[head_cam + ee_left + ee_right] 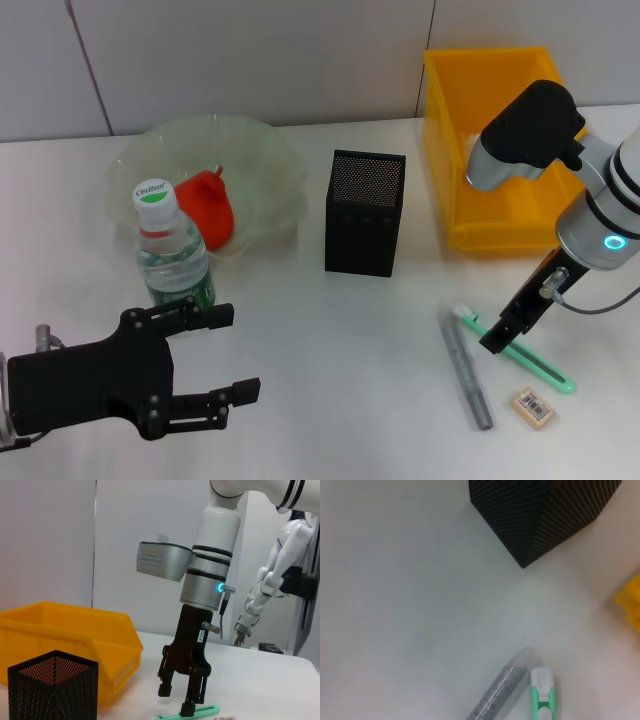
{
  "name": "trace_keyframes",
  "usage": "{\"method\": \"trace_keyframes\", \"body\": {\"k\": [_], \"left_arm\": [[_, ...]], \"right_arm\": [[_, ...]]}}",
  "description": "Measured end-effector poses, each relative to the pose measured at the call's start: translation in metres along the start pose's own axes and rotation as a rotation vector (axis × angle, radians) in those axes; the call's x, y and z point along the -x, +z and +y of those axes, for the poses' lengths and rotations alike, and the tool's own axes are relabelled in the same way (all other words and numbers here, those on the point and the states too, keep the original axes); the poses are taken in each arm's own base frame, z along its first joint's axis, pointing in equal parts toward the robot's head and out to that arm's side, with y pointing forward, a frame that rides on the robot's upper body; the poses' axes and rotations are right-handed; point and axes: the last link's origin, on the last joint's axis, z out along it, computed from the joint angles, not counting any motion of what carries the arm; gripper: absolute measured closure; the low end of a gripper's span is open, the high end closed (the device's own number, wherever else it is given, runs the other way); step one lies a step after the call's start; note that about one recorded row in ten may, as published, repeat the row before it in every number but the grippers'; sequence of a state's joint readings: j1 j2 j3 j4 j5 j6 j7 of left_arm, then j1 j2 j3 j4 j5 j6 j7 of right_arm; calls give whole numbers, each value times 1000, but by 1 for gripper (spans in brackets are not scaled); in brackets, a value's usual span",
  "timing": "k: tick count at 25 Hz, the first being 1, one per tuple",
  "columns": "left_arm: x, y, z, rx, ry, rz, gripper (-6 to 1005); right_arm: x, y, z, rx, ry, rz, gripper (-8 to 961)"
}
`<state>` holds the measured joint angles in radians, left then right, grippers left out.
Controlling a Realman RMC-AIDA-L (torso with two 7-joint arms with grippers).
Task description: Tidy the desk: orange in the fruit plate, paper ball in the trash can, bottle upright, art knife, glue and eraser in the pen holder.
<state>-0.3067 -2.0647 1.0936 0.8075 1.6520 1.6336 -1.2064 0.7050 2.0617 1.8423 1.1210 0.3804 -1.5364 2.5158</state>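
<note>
Bench scene, head view, read from left to right. At the lower left of the frame you see the left gripper, fingers spread wide and holding nothing, just below the bottle, which stands upright. Behind the bottle, at upper left, the fruit plate holds the orange. At centre stands the pen holder; you cannot see into it from here. To its right, at the upper right of the frame, the trash can sits against the wall, partly covered by the right arm. Below it the right gripper points down over the green art knife, its tip at or just above the handle; in the left wrist view its fingers stand moderately apart with nothing between them. Just left of the knife lies the grey glue stick, and the eraser rests at lower right, near both but touching neither.
</note>
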Motion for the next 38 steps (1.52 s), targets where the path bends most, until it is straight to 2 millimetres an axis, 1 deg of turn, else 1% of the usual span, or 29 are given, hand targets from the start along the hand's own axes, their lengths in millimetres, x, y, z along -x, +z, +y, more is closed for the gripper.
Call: {"method": "trace_keyframes", "body": {"k": [10, 20, 30, 33, 38], "left_arm": [[1, 0, 0, 0, -3, -5, 162], [2, 2, 2, 7, -5, -6, 162], [2, 2, 2, 8, -4, -6, 163], [2, 2, 2, 8, -4, -7, 163], [2, 2, 2, 7, -4, -7, 163]], "right_arm": [[-1, 1, 0, 3, 3, -4, 196], [-3, 7, 0, -1, 7, 8, 262], [-2, 8, 1, -2, 14, 4, 329], [0, 7, 1, -4, 13, 1, 439], [1, 7, 1, -7, 15, -3, 467]]}}
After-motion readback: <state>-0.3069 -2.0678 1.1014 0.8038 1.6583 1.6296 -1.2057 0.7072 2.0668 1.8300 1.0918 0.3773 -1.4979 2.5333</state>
